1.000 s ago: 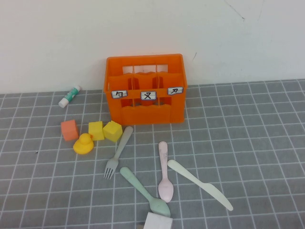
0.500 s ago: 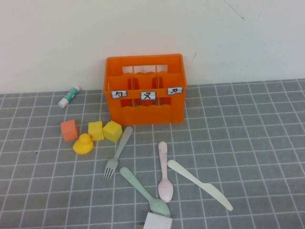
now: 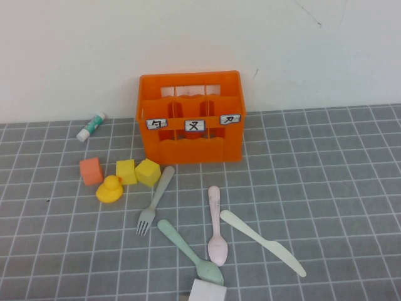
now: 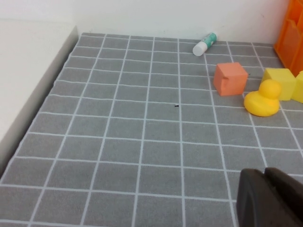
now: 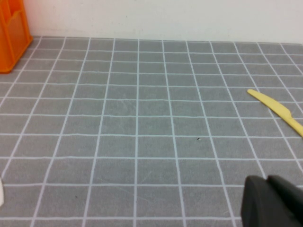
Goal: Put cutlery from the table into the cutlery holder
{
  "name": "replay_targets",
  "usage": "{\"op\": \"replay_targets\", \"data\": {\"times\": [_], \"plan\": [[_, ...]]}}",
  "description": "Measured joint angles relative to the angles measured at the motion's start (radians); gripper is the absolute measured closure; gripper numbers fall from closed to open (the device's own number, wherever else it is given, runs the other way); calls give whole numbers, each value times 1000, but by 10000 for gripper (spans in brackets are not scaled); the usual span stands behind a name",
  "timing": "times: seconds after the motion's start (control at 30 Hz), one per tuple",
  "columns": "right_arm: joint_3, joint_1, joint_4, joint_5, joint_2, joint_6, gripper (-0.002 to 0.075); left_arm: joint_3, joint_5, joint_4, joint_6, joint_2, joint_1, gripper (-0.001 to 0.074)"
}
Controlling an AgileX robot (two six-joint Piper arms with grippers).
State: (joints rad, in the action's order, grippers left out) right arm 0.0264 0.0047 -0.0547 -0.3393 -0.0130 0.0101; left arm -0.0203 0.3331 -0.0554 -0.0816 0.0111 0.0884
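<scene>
Lying flat on the tabletop [image 3: 326, 188], all five cutlery pieces remain outside the cutlery holder [image 3: 191, 116], which stands at the back by the wall. The grey-beige fork [image 3: 155, 200] sits nearest the crate, the mint-green spoon [image 3: 190, 252] and pale pink spoon [image 3: 216, 226] lie further forward, and the cream-white knife [image 3: 262, 241] lies to their right, with a yellow knife further right.

Risk assessment: slim flat pieces are likely to slip from a pinch or skid on approach. The fork lies just beside a yellow cube [image 3: 148, 172], so a sideways approach could knock it. The two spoons lie near each other; reaching for one may disturb the other.

The left gripper [image 4: 270, 198] hovers high over bare grid near the yellow duck [image 4: 263, 98], jaws closed and empty. The right gripper [image 5: 274, 201] sits high, short of the yellow knife, jaws closed and empty.
</scene>
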Motion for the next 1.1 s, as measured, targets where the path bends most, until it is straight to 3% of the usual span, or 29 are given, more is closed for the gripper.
{"op": "replay_targets", "data": {"times": [0.1, 0.3, 0.37, 0.6, 0.7, 0.87, 1.1], "plan": [[0, 0, 0, 0, 0, 0, 729, -1, -20, -60, -53, 0, 0, 736], [0, 0, 0, 0, 0, 0, 729, -9, -100, -699, -404, 0, 0, 736], [0, 0, 0, 0, 0, 0, 729, -9, -110, -784, -422, 0, 0, 736], [0, 0, 0, 0, 0, 0, 729, -9, -134, -809, -351, 0, 0, 736], [0, 0, 0, 0, 0, 0, 729, -3, -128, -815, -211, 0, 0, 736], [0, 0, 0, 0, 0, 0, 729, 172, 92, -786, 168, -49, 0, 736], [0, 0, 0, 0, 0, 0, 729, 534, 510, -502, 453, -415, 0, 736]]}}
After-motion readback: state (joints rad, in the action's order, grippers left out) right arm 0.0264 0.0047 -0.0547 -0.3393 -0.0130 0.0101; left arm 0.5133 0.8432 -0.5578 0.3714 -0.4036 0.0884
